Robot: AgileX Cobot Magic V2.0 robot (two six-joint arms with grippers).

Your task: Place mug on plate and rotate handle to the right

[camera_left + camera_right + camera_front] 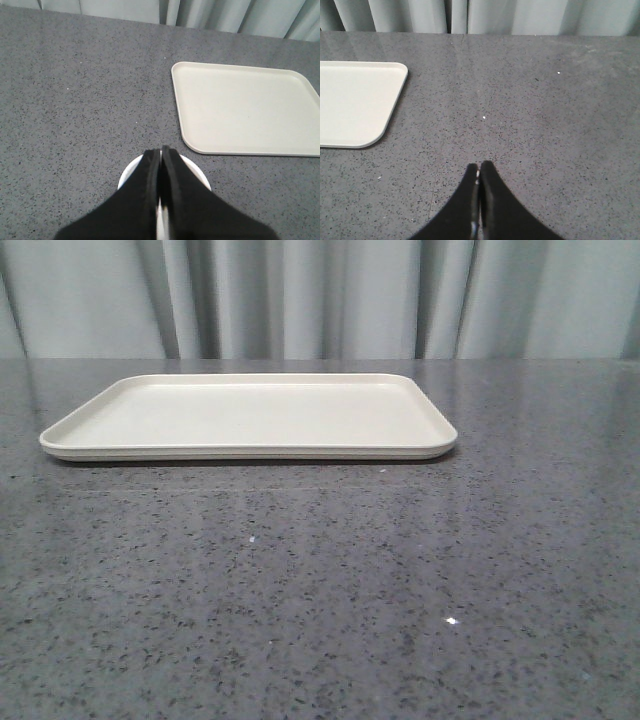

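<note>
- A flat cream-white rectangular plate (250,415) with rounded corners and a low raised rim lay on a dark grey speckled stone worktop (320,590), with nothing resting on it.
- Pale grey curtains (320,295) hung behind the worktop's far edge.
- In the left wrist view, the left end effector (161,152) had its two black fingers pressed together, holding nothing, directly above a round white object.
- That round white object was judged to be the white mug (131,172); only an arc of its rim showed on each side of the fingers, near one corner of the plate but apart from it.
- The mug's black handle and face print were hidden, so its orientation could not be told.
- The mug did not appear in the front view, so it probably sat nearer the robot than that camera covers.
- In the right wrist view, the right end effector (479,167) was likewise closed and empty, above bare worktop well apart from the plate.
- Risk, as a judgement: descending with fingers closed would strike the rim and could tip or push the mug.
- A further risk: with the handle unseen, a grip could land on it awkwardly and leave it turned the wrong way.
- Nothing stood between the mug and the plate; only the raised rim needed clearing.
</note>
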